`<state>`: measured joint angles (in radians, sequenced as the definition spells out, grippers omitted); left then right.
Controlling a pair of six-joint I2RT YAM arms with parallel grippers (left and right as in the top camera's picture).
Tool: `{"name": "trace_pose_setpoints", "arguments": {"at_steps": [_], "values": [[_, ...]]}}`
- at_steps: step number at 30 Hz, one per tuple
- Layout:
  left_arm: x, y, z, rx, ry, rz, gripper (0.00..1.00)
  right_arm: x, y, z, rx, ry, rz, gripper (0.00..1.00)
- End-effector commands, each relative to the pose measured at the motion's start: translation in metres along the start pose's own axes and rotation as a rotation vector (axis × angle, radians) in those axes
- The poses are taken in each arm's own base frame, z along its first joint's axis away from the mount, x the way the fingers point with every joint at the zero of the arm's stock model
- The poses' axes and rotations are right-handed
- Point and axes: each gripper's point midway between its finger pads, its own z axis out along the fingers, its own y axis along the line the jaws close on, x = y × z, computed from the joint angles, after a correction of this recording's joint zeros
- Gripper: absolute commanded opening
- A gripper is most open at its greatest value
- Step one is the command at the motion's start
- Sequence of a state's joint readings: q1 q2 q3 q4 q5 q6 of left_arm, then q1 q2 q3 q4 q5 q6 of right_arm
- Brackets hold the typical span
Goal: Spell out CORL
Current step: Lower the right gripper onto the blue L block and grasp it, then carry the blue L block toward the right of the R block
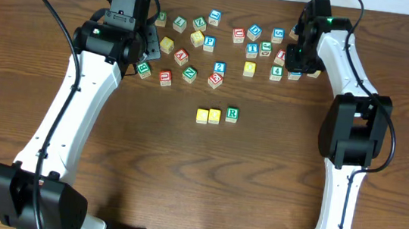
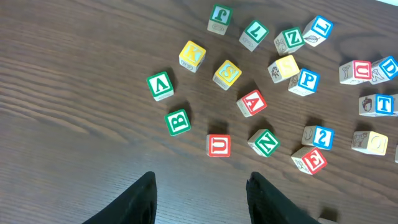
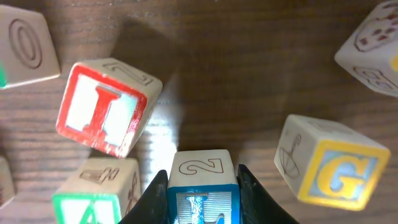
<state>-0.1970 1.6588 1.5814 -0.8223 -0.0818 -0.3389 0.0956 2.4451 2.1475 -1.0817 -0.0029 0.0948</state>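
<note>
Two yellowish-topped cubes and the green R cube lie in a row at the table's middle. My right gripper is shut on the blue L cube, one finger against each side. An outlined 2 shows on its upper side, and its letter is partly cut off by the frame edge. In the overhead view the right gripper sits over the back right cubes and partly hides this cube. My left gripper is open above bare wood with nothing between its fingers, back left in the overhead view.
Loose cubes are scattered along the back of the table, among them the blue P, a 2 and a 4. Close around the held cube are a red I, a yellow G and a green 4.
</note>
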Motion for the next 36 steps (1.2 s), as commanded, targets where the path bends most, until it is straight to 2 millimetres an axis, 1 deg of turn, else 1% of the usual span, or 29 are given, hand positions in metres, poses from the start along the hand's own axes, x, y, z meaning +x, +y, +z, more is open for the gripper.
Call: {"name": "trace_pose_setpoints", "arguments": {"at_steps": [1,3,5,7,9,12,16,18,20,24,25,29,30,36], "values": [[0.001,0.004,0.001,-0.013,0.002,0.010,0.46,-0.015,-0.002,-0.058,0.001,-0.105,0.005,0.20],[0.001,0.004,0.001,-0.013,0.002,0.010,0.46,-0.013,0.001,-0.079,-0.016,-0.122,0.005,0.19],[0.001,0.004,0.001,-0.013,0.002,0.010,0.46,-0.009,0.004,-0.096,-0.040,-0.127,0.006,0.20],[0.001,0.004,0.001,-0.013,0.002,0.010,0.46,-0.002,0.009,-0.114,-0.069,-0.125,0.003,0.18],[0.001,0.004,0.001,-0.013,0.002,0.010,0.46,0.006,0.015,-0.127,-0.099,-0.113,0.000,0.18],[0.002,0.004,0.001,-0.013,0.002,0.010,0.46,0.022,0.023,-0.137,-0.127,-0.069,-0.010,0.18],[0.002,0.004,0.001,-0.013,0.002,0.010,0.46,0.049,0.035,-0.135,-0.128,0.035,-0.032,0.20],[0.002,0.004,0.001,-0.013,0.002,0.010,0.46,0.058,0.042,-0.132,-0.126,0.075,-0.033,0.19],[0.001,0.004,0.001,-0.013,0.002,0.010,0.46,0.064,0.051,-0.130,-0.125,0.100,-0.034,0.19],[0.002,0.004,0.001,-0.013,0.002,0.010,0.46,0.073,0.075,-0.121,-0.123,0.125,-0.068,0.20],[0.002,0.004,0.001,-0.013,0.002,0.010,0.46,0.076,0.081,-0.115,-0.114,0.134,-0.065,0.20],[0.002,0.004,0.001,-0.013,0.002,0.010,0.46,0.082,0.097,-0.105,-0.111,0.149,-0.061,0.20],[0.002,0.004,0.001,-0.013,0.002,0.010,0.46,0.087,0.105,-0.098,-0.110,0.157,-0.057,0.20],[0.002,0.004,0.001,-0.013,0.002,0.010,0.46,0.104,0.126,-0.072,-0.105,0.181,-0.053,0.21]]}}
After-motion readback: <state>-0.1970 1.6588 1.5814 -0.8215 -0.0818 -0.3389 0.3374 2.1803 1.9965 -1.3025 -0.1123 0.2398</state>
